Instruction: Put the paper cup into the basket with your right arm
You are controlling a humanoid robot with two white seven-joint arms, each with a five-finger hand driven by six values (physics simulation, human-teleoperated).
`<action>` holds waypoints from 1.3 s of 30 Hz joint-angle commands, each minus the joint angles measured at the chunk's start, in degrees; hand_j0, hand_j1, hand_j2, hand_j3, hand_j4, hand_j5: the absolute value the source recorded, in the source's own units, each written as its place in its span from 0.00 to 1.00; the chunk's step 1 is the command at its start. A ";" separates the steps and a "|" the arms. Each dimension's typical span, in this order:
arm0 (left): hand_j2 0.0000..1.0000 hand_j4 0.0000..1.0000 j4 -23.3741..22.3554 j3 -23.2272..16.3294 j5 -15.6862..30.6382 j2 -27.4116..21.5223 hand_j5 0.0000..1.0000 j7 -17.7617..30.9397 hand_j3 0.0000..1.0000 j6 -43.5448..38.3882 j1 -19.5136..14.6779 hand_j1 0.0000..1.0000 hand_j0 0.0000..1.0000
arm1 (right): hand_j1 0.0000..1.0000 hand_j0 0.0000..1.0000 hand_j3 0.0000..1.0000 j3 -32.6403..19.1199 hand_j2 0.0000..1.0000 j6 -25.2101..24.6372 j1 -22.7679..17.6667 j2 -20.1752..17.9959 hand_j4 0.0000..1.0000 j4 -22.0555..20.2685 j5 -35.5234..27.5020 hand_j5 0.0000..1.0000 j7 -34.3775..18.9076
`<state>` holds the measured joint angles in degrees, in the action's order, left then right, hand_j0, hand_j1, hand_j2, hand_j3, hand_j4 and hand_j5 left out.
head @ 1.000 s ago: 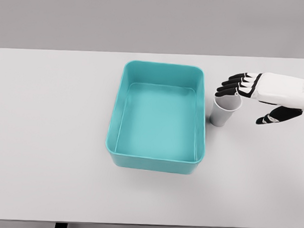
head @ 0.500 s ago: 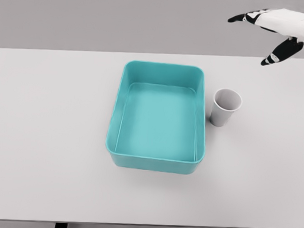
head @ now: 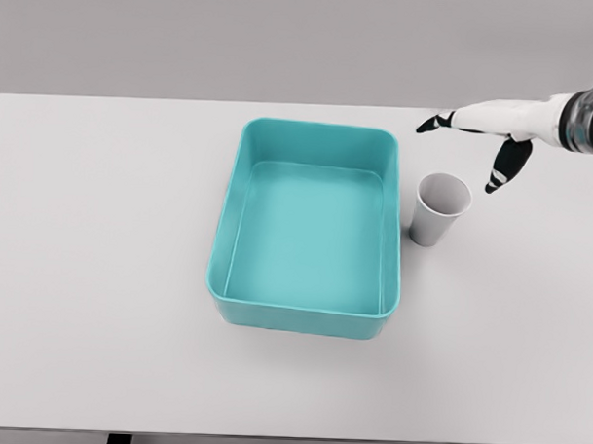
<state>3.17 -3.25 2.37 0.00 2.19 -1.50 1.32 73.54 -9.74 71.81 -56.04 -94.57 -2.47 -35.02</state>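
Reach step: right hand (head: 490,126) hovers, fingers (head: 500,174) spread, grasping nothing; paper cup (head: 440,209) stands just below them beside basket (head: 310,318); next, descend and close.

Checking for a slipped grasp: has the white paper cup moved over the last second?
No. The white paper cup stands upright on the table just right of the teal plastic basket, as before. Only the right hand moved; it is now above and behind the cup, fingers open.

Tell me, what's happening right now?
Right hand open, above and behind the white paper cup. Cup upright on table, beside the teal plastic basket. Nothing in between.
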 commanded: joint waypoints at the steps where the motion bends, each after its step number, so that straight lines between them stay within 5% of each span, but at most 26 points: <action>1: 1.00 1.00 -0.01 0.00 0.00 0.00 1.00 0.01 1.00 0.00 0.00 1.00 1.00 | 1.00 1.00 1.00 1.78 1.00 -0.01 0.00 -0.13 1.00 0.09 -0.43 1.00 0.02; 22: 1.00 1.00 -0.01 0.00 0.00 0.00 1.00 0.01 1.00 0.00 -0.09 1.00 1.00 | 1.00 1.00 1.00 3.36 1.00 -0.01 0.26 -1.80 1.00 -2.11 -3.24 1.00 0.02; 39: 1.00 1.00 -0.01 0.00 0.00 0.00 1.00 0.01 1.00 0.00 0.00 1.00 1.00 | 1.00 1.00 1.00 5.65 1.00 -0.01 -0.18 -0.39 1.00 0.09 -3.24 1.00 0.02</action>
<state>3.17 -3.25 2.38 0.00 2.19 -1.50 1.23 79.24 -9.80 71.63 -56.52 -94.68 -5.72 -35.01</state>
